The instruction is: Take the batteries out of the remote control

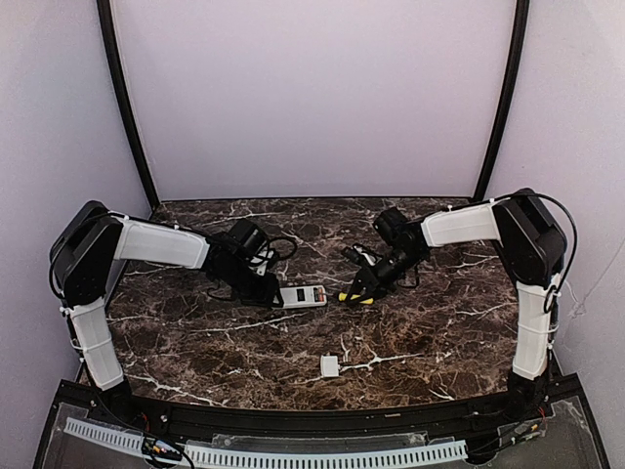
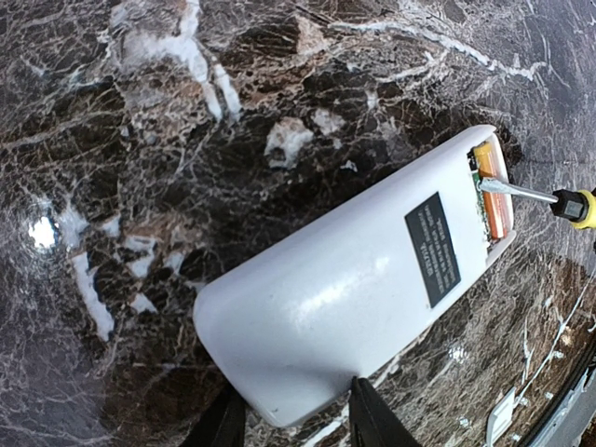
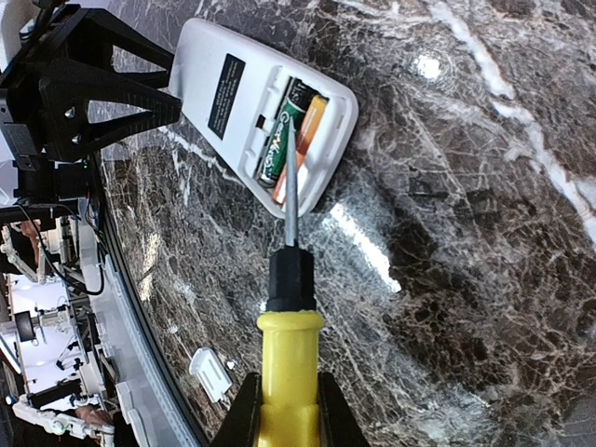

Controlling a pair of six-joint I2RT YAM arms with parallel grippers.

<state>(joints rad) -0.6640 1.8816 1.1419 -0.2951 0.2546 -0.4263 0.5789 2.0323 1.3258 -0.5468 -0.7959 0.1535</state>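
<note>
The table point(image 1: 195, 332) is a glossy slab of dark brown marble veined in white. At its middle lies the remote control point(image 2: 354, 289), a smooth white plastic bar with rounded corners, back side up, bearing a black rectangular label point(image 2: 433, 250). The compartment at its far end is open.

The screwdriver point(image 3: 291, 307) has a chunky yellow handle, a black collar and a thin bare-metal shaft. A small white square cover piece point(image 1: 329, 365) lies well apart from the remote, nearer the arm bases.

The 2 batteries point(image 3: 291, 132) are slim cylinders lying side by side in the compartment, 1 dark green, 1 orange.

The left gripper point(image 2: 291, 419) pinches the remote's closed end between its 2 black fingers. The right gripper point(image 3: 287, 410) is clamped on the yellow handle, and the shaft's tip rests in the compartment between the 2 batteries.
</note>
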